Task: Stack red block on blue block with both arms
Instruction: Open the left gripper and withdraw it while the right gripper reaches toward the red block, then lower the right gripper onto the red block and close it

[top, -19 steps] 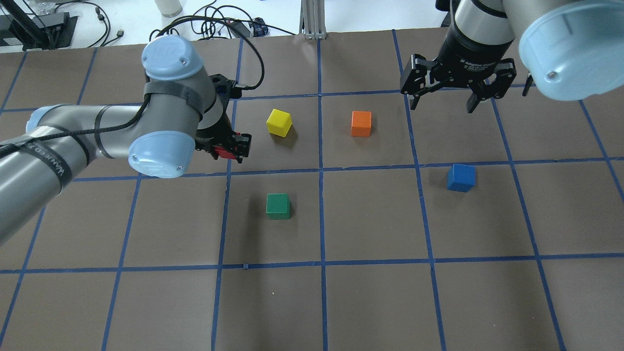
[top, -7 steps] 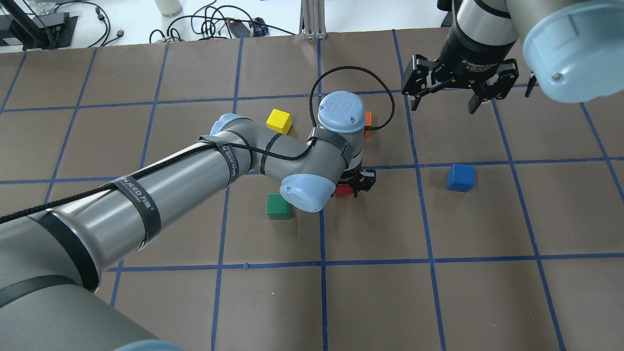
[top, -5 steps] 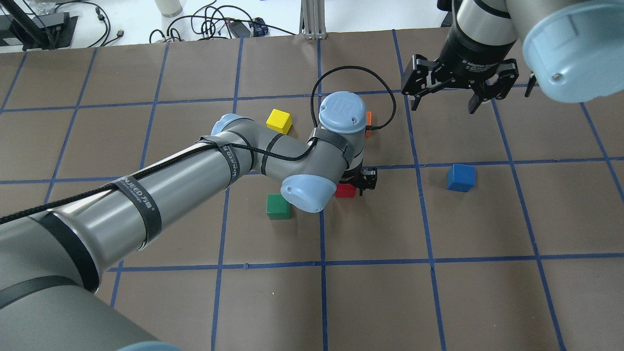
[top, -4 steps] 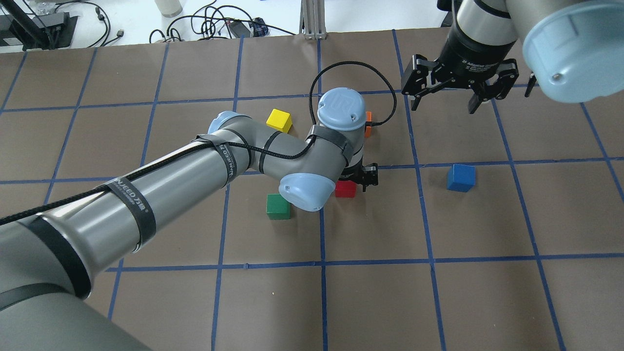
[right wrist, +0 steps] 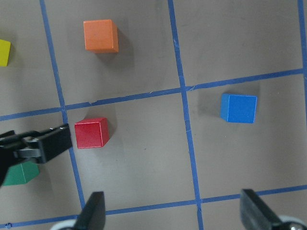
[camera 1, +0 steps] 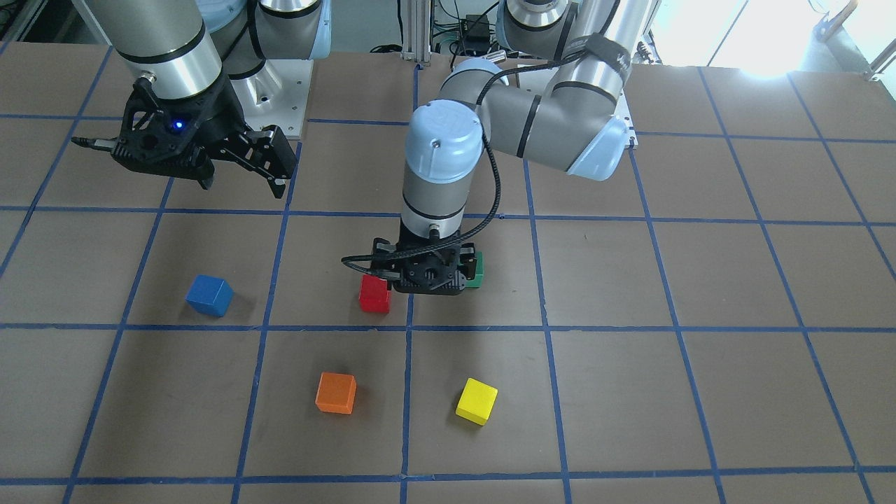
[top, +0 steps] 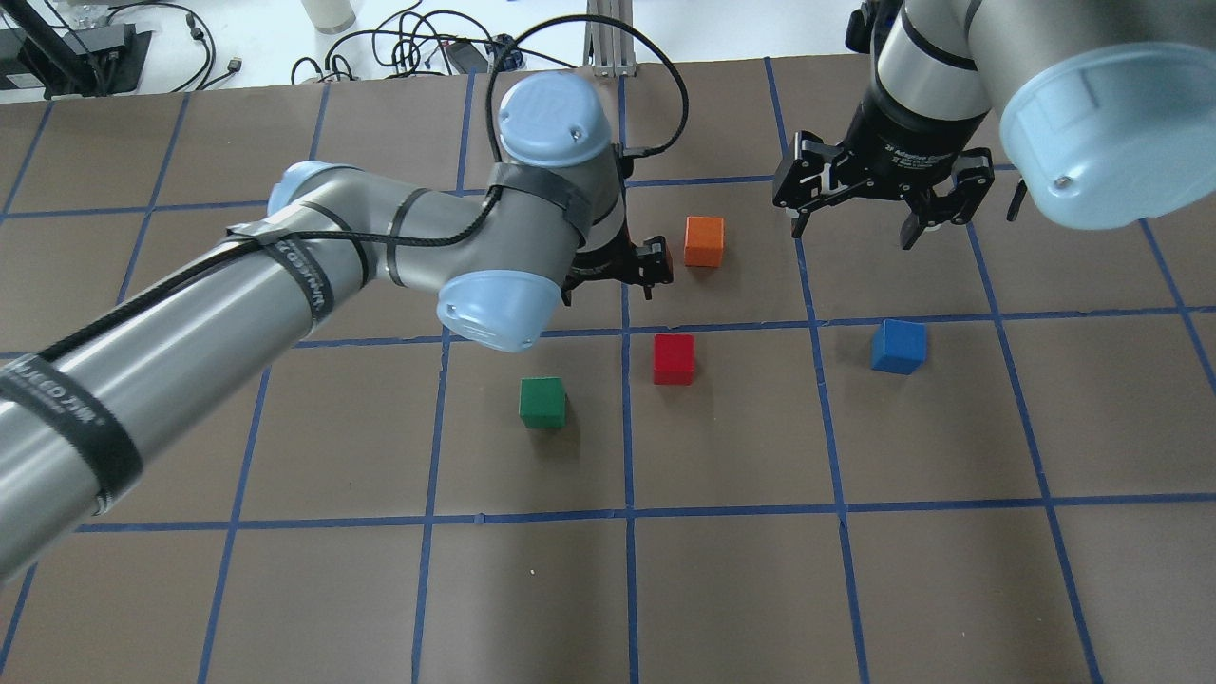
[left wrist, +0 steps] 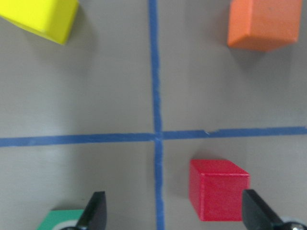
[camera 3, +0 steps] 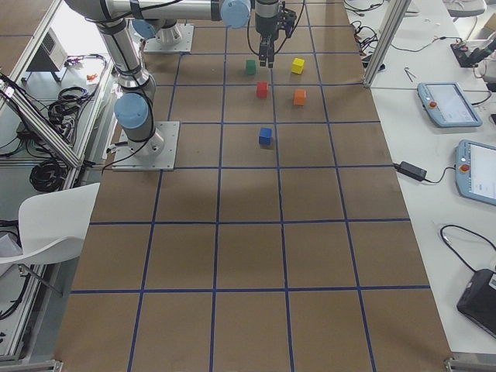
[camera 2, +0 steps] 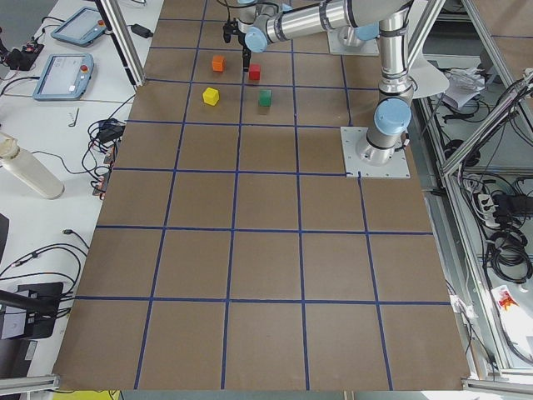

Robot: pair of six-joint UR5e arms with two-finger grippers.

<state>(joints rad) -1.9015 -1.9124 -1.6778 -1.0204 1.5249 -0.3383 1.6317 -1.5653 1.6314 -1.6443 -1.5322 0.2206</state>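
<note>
My silver-grey jointed left arm (top: 285, 285) reaches mid-table, its black two-finger gripper (camera 1: 428, 278) spread wide and empty, raised by the small matte red cube (top: 674, 359). My right gripper (top: 852, 220), marked "2F Adaptive", hangs open, far right. The small blue cube (top: 898, 346) lies well right of the red.

The table (top: 722, 589) has a brown cover, and blue tape lines (top: 628, 446) divide it into squares. Five small cubes stand flat on it, all apart from each other. The red block (top: 674, 358) sits near a crossing of the lines. The green block (top: 542, 402) is in the next square on the robot's left side, and the blue block (top: 898, 346) on its right. The orange block (top: 704, 240) and the yellow block (camera 1: 477, 401) stand farther from the robot.
</note>
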